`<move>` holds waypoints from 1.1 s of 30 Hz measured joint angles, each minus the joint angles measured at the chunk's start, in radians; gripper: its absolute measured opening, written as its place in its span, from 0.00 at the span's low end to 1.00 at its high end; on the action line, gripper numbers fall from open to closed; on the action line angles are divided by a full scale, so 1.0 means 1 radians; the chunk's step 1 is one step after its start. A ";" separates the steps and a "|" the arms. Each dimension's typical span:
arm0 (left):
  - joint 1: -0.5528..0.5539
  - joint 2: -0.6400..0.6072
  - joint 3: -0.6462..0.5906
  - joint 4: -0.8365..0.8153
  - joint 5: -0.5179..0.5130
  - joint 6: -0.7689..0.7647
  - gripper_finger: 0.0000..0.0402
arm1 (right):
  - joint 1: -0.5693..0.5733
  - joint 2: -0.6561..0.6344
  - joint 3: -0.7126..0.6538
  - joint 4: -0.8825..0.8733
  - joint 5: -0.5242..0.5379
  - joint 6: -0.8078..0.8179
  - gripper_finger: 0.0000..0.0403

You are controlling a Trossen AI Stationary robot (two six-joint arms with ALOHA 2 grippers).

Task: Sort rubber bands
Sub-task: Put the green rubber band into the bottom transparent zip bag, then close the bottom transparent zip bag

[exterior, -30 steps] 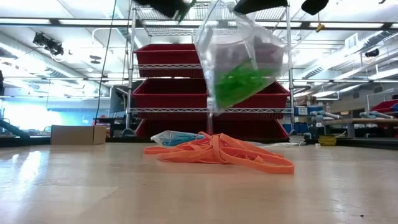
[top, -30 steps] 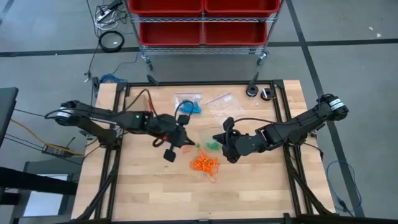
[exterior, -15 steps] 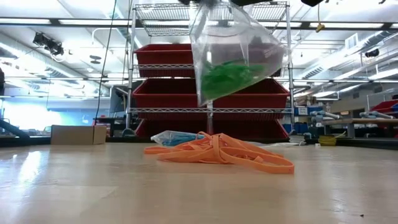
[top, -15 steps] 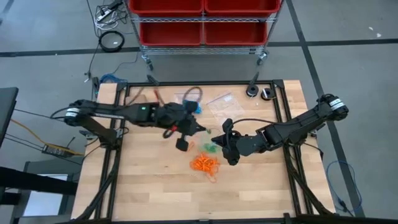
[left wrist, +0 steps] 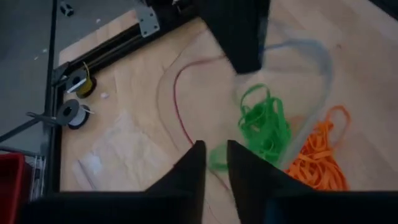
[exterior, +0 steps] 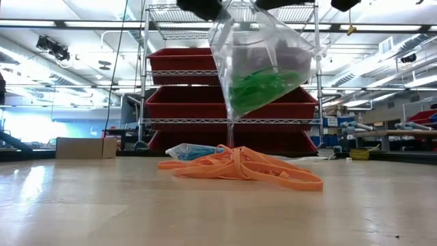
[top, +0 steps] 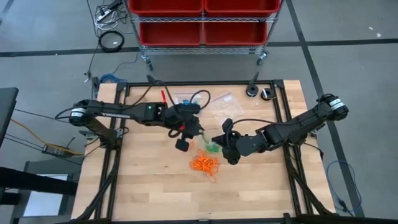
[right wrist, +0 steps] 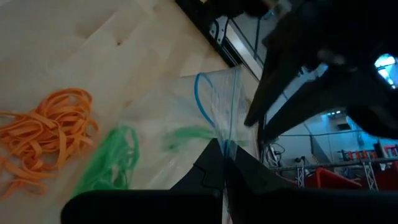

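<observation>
Zip bag (exterior: 263,65) of green rubber bands (exterior: 263,87) held aloft.
Pinched by closed right gripper (right wrist: 222,163); left gripper (left wrist: 212,163) slightly parted at bag mouth, grip unclear.

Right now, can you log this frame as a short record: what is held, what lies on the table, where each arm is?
held item: clear zip bag with green rubber bands inside, lifted off the table
right gripper: jaws shut on the bag's top edge
left gripper: at the bag's other side, jaws slightly apart
on table: orange rubber bands in a loose pile, below the bag
table rear: blue rubber bands
</observation>
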 joint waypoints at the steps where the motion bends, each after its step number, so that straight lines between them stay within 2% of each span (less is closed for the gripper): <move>1: 0.000 0.000 0.008 -0.008 0.001 -0.003 0.24 | -0.001 0.000 0.000 0.001 0.003 -0.001 0.00; 6: -0.001 0.002 0.056 -0.051 -0.022 -0.007 0.36 | -0.001 0.000 0.000 0.001 0.015 -0.004 0.00; 8: 0.000 0.002 0.082 -0.094 -0.053 -0.010 0.39 | 0.001 0.000 0.000 0.001 0.023 -0.007 0.00; 11: 0.027 -0.011 0.105 -0.149 -0.037 -0.012 0.41 | 0.014 0.000 0.000 0.001 0.053 -0.012 0.00; 17: 0.167 -0.150 0.045 -0.109 0.119 -0.103 0.41 | 0.051 0.000 0.000 0.007 0.138 -0.055 0.00; 20: 0.239 -0.248 -0.036 -0.018 0.262 -0.191 0.41 | 0.071 0.000 0.000 0.023 0.170 -0.087 0.00; 22: 0.272 -0.308 -0.118 0.094 0.362 -0.264 0.41 | 0.080 0.000 0.000 0.051 0.195 -0.116 0.00; 24: 0.285 -0.362 -0.226 0.203 0.413 -0.316 0.41 | 0.090 0.000 0.000 0.083 0.217 -0.152 0.00; 29: 0.287 -0.478 -0.543 0.590 0.421 -0.439 0.41 | 0.106 0.000 0.000 0.185 0.267 -0.238 0.00; 33: 0.287 -0.521 -0.803 1.064 0.413 -0.585 0.41 | 0.115 0.000 0.000 0.236 0.300 -0.291 0.00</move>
